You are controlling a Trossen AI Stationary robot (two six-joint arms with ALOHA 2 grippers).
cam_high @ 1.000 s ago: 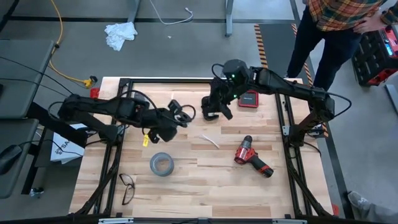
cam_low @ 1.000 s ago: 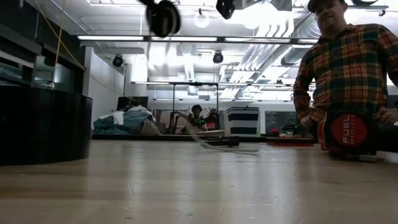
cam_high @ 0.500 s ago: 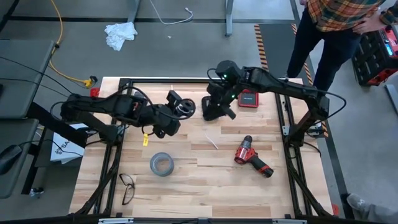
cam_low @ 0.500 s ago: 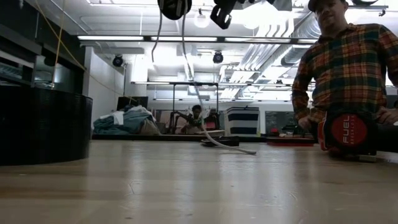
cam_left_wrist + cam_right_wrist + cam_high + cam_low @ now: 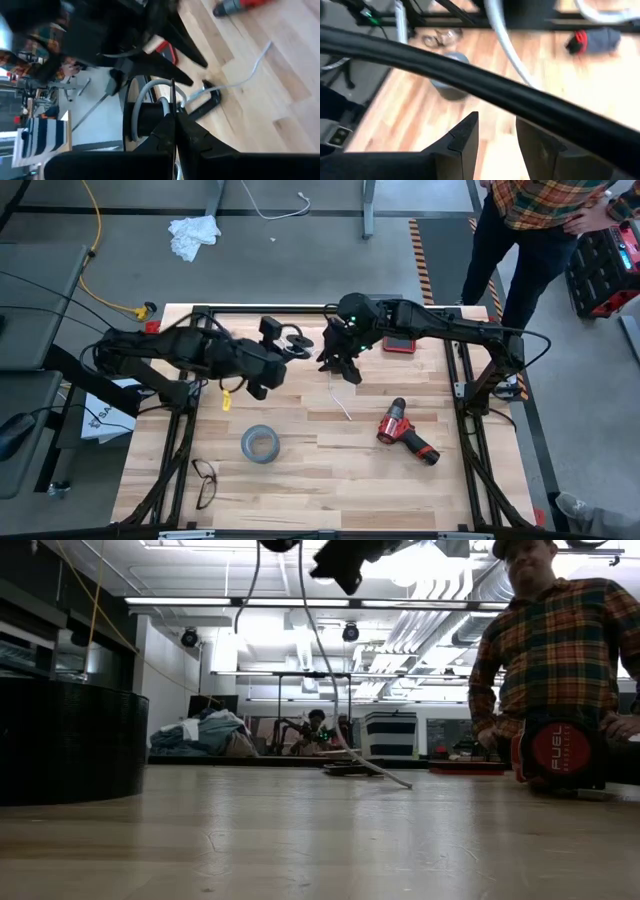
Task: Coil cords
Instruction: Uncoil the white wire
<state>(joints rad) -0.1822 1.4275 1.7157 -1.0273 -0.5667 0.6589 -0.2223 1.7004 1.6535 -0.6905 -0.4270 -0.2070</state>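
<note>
Above bare plank table, thin white cord trails from round black spool.

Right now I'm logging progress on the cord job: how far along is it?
Done: the left claw has the black spool clamped and raised, with some white cord on it. In hand: the right claw, open, hovers beside the spool. Left: a loose tail hangs down onto the table, not yet coiled.

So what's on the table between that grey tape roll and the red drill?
Seen from above, only bare wood lies between the tape roll and the drill. The white cord's loose end trails just beyond that stretch, not in it.
</note>
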